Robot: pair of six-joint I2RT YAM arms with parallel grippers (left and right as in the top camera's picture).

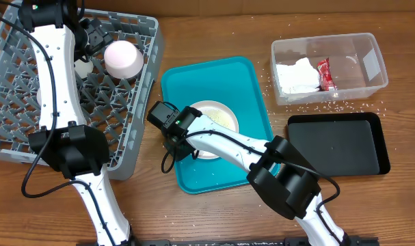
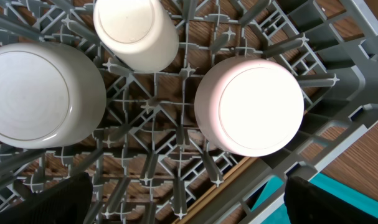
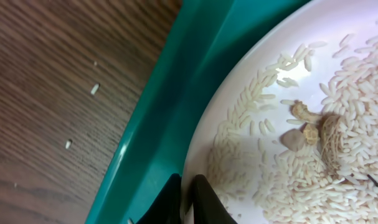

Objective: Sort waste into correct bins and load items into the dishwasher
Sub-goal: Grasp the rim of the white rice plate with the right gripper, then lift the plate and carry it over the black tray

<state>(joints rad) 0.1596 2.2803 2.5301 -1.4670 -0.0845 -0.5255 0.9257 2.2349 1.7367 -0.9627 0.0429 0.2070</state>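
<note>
The grey dish rack [image 1: 135, 130] stands at the left. In it, upside down, are a pale bowl [image 1: 123, 58] and a small white cup [image 1: 82, 68]. The left wrist view shows the cup [image 2: 136, 34], the bowl [image 2: 257, 106] and another white round dish [image 2: 36, 93]. My left gripper [image 1: 91, 34] hangs open and empty above them [image 2: 189, 205]. A white plate [image 1: 217, 116] with rice [image 3: 338, 124] lies on the teal tray [image 1: 214, 75]. My right gripper [image 1: 185, 142] is shut on the plate's left rim [image 3: 187, 199]. The clear tub [image 1: 368, 61] holds a white napkin [image 1: 295, 75] and a red wrapper [image 1: 325, 74].
The shallow black tray [image 1: 337, 143] lies at the right, in front of the clear tub. Loose rice grains [image 1: 330, 106] are scattered on the wooden table between the two and round the tub. A few brown scraps [image 3: 307, 127] lie among the rice on the plate.
</note>
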